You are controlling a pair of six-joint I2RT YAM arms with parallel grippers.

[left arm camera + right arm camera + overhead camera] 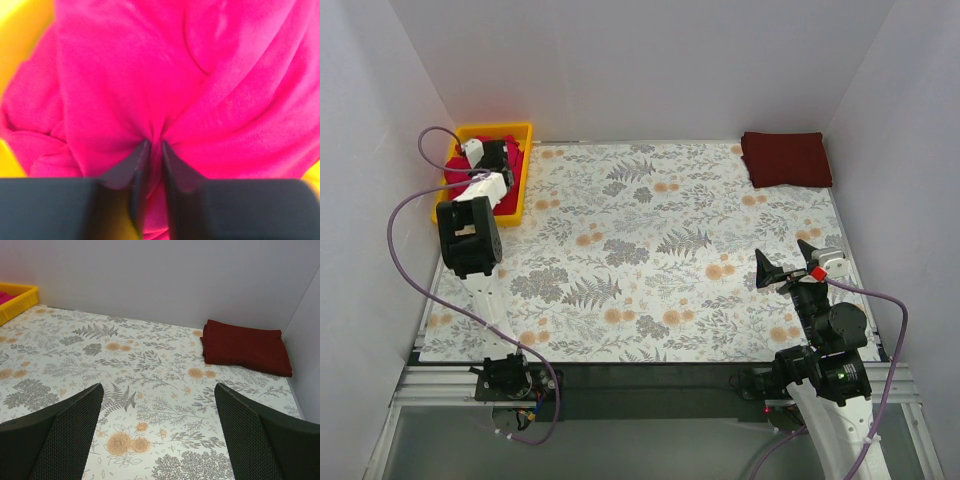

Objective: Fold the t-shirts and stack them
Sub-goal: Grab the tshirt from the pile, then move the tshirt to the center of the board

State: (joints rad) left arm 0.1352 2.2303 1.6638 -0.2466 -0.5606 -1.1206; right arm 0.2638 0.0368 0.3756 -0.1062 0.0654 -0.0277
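Note:
Crumpled crimson-pink t-shirts [510, 165] fill the yellow tray [523, 132] at the far left. My left gripper [488, 163] reaches down into the tray. In the left wrist view its fingers [140, 157] are shut on a pinched fold of a pink t-shirt [165, 75]. A dark maroon t-shirt [785, 158] lies folded at the far right, also in the right wrist view [245, 347]. My right gripper [785, 265] hovers open and empty above the near right of the table, far from both.
The floral table cover [650, 250] spans the workspace between white walls on three sides. The tray's corner shows in the right wrist view [17, 300]. A black rail runs along the near edge by the arm bases.

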